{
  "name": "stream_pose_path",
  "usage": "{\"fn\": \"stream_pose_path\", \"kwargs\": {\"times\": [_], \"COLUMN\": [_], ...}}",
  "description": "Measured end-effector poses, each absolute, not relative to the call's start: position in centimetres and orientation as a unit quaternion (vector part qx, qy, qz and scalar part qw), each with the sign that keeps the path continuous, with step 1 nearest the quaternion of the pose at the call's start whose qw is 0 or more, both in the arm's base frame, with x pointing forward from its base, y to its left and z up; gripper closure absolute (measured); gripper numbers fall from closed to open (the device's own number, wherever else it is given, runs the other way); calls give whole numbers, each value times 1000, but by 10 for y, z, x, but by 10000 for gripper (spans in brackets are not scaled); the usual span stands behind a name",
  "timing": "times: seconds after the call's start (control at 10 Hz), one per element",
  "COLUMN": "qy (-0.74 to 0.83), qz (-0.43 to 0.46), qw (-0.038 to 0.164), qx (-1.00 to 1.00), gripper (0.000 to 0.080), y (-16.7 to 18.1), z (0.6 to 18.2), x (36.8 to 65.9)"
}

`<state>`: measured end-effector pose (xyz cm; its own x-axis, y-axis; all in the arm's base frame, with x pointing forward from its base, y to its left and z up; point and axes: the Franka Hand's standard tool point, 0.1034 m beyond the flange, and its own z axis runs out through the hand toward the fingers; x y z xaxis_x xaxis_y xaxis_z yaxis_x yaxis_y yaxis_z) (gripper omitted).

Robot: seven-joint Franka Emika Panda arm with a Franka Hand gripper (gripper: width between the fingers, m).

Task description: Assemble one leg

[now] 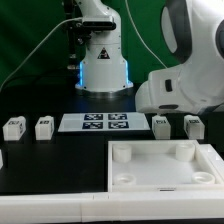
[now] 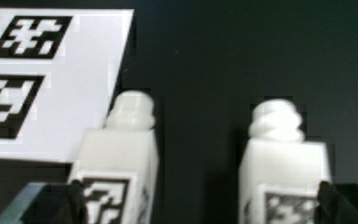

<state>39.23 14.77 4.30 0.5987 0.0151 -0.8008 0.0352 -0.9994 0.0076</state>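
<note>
- Arm (image 1: 185, 60): big white bulk on the ext. view's right, above the right-hand legs. It fills that corner and is cut off by the frame edge. Gripper can't be made out in this view.
- Table (image 1: 60, 160): black, all parts lie on it.
- Tray (image 1: 160, 183): white square piece w/ round corner sockets, at the front of the ext. view, right of centre. Right edge cut off.
- Marker board (image 1: 97, 123): flat, mid-table. In wrist view only one end shows, w/ two tags partly cropped.
- Inner leg (image 2: 123, 150): lies just beside the board edge, rounded tip toward the far side of the frame. Tag at its low end is half cut off and blurry.
- Outer leg (image 2: 279, 150): parallel to inner leg, apart from it, black table between. Tip looks ridged, low end cropped.
- Left legs (image 1: 28, 128): two more alike, on the other side of the board, well apart from the arm.
- Gripper (image 2: 194, 208): spread wide, pinching nothing. Fingers (image 2: 48, 205) are dark shapes at the frame edge, one outside each leg, so both legs' tagged ends sit btwn them. Height above the legs can't be told, and no contact is visible.
- White scrap (image 1: 2, 158) at the ext. view's left edge: mostly cut off, unclear what it is.
</note>
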Motion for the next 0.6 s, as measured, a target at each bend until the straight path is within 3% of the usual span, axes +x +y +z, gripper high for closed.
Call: {"fn": "stream_pose_path", "kwargs": {"times": [0.2,0.6], "qy": [21,24], "qz": [-446,-448], "qw": [16,15], "qx": [895,894], "gripper": [150,150], "y": [161,171], "z": [44,26], "x": [389,393]}}
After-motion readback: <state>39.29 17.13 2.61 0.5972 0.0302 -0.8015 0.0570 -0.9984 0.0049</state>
